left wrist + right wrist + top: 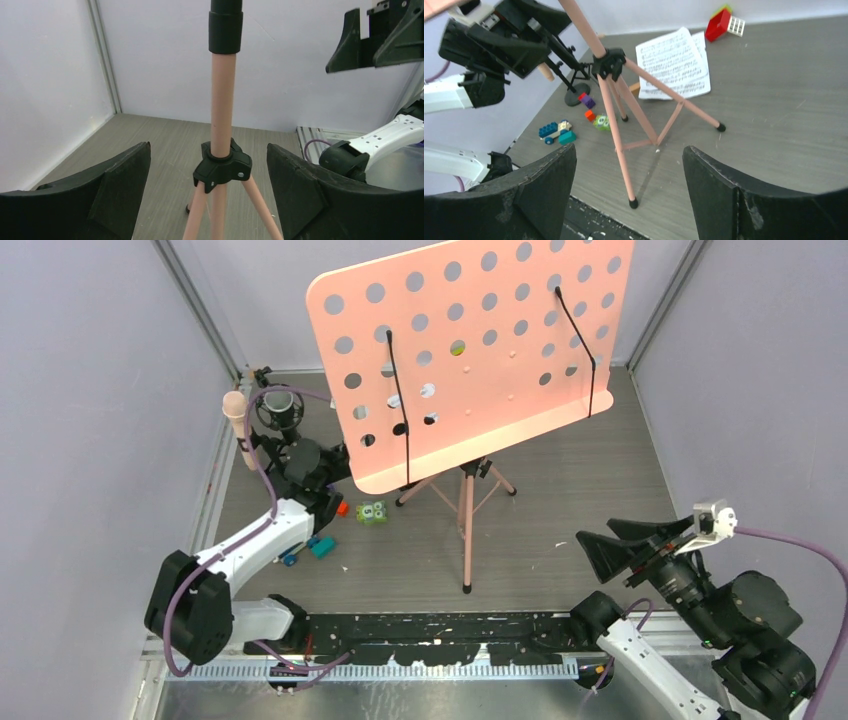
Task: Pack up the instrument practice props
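Note:
The pink tripod music stand stands mid-table, its perforated desk tilted toward the camera. My left gripper is open under the desk. In the left wrist view its fingers flank the stand's pole and black leg hub without touching them. My right gripper is open and empty at the near right, facing the tripod. White sheet-music pages lie flat behind the stand. The beige-pink microphone rests on its black stand at the far left.
Small toy blocks lie left of the tripod: a green one, an orange one and a blue-teal car. A red toy sits beyond the pages. Grey walls close in the left, right and back.

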